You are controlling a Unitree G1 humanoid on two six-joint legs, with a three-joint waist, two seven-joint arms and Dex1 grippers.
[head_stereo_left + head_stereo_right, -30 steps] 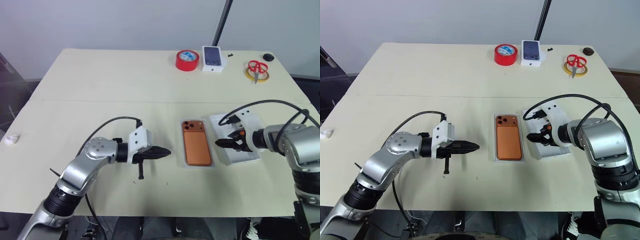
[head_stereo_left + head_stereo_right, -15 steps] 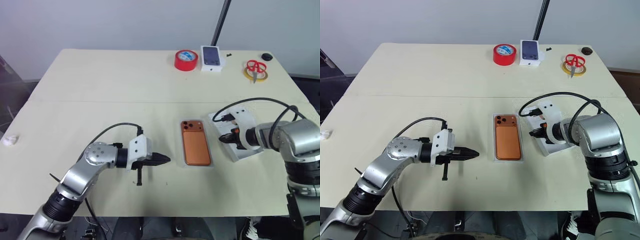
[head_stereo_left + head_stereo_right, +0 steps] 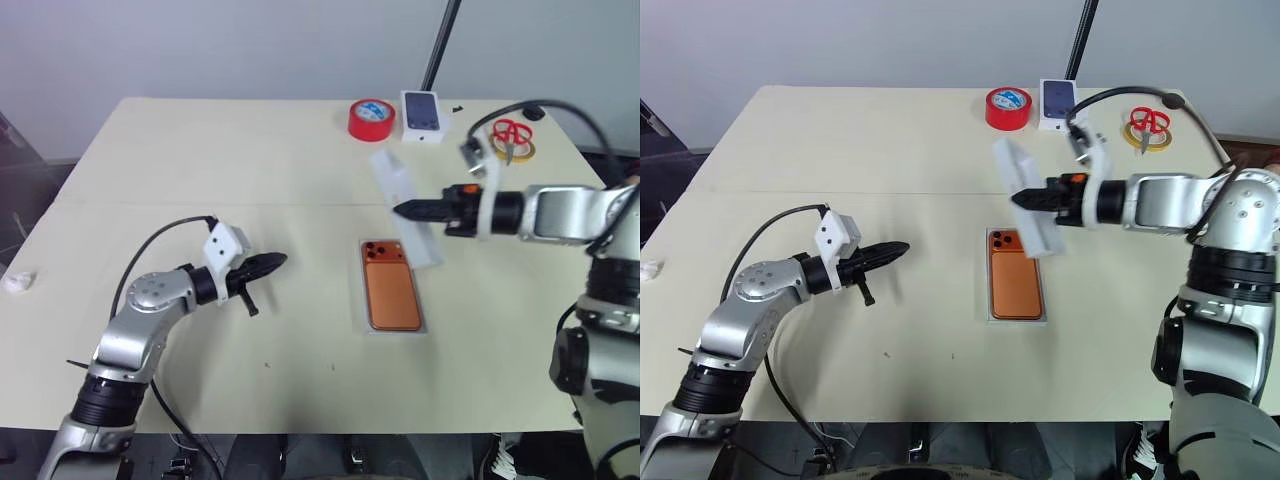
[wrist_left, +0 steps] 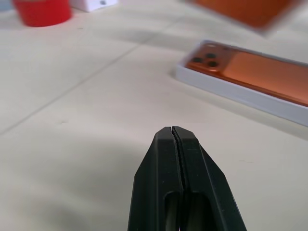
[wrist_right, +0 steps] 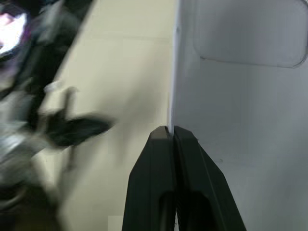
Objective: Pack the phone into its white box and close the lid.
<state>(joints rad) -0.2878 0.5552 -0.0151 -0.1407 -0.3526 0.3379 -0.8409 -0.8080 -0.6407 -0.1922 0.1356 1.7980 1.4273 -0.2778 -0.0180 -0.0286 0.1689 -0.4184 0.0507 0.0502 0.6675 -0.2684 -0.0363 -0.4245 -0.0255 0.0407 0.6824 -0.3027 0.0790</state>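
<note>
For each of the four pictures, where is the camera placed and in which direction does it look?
Left eye view: on the head, looking forward and down at the table; both arms show.
Right eye view: beside it, same scene.
Left wrist view: on the left wrist, looking along the shut left gripper toward the phone in the white box.
Right wrist view: on the right wrist, looking along the right gripper, shut on the lid; the left arm shows blurred.
Shared: the phone appears in both eye views and the left wrist view.
</note>
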